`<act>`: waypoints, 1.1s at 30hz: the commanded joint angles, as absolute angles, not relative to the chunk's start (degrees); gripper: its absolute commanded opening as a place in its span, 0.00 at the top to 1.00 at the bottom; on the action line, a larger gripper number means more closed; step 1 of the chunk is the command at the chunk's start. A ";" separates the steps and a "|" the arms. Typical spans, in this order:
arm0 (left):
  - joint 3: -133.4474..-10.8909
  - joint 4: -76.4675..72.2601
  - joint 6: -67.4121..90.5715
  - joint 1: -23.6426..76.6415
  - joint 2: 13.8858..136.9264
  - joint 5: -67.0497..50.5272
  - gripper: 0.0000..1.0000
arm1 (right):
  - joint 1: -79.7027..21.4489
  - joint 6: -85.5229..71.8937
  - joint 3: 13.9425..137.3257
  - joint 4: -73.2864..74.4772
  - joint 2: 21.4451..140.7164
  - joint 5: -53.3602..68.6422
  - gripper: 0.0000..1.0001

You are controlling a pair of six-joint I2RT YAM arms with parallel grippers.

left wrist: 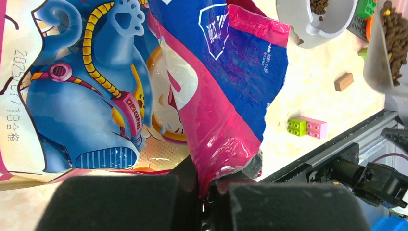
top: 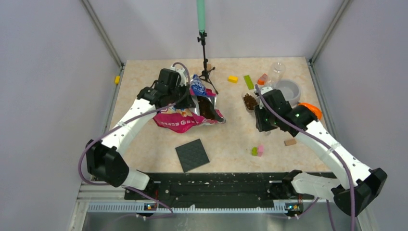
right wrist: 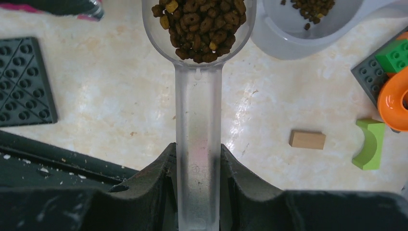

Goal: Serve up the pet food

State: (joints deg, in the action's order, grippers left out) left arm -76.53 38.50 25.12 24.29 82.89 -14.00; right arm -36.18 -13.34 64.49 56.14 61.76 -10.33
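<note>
Kibble [right wrist: 199, 29] fills the scoop [right wrist: 198, 106] pinched by the right tool [right wrist: 198, 156], some in the bowl [right wrist: 275, 45]; left tool [left wrist: 206, 195] pinches the bag [left wrist: 216, 96].

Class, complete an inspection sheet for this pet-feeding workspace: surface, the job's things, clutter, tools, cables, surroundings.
Surface: beige stone-look table, with things scattered across it.
Job's things: pink-and-blue bag lying open; clear scoop heaped with kibble, next to a grey bowl holding a few pellets.
Clutter: black studded plate; pink-and-green block pair; brown block; more coloured blocks near the bowl.
Tools: left tool shut on the bag's edge; right tool shut on the scoop's handle.
Cables: a purple cable runs along each arm.
Surroundings: grey walls; small tripod at the far edge.
</note>
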 commanded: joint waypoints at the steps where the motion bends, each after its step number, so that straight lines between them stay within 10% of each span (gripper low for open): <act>1: -75.24 31.48 25.36 22.67 78.31 -11.46 1.00 | -31.61 -14.46 69.35 56.48 64.29 -11.69 1.00; 33: -71.66 31.58 25.42 22.68 73.57 -7.48 1.00 | 5.72 -11.47 83.02 55.08 92.31 -3.35 1.00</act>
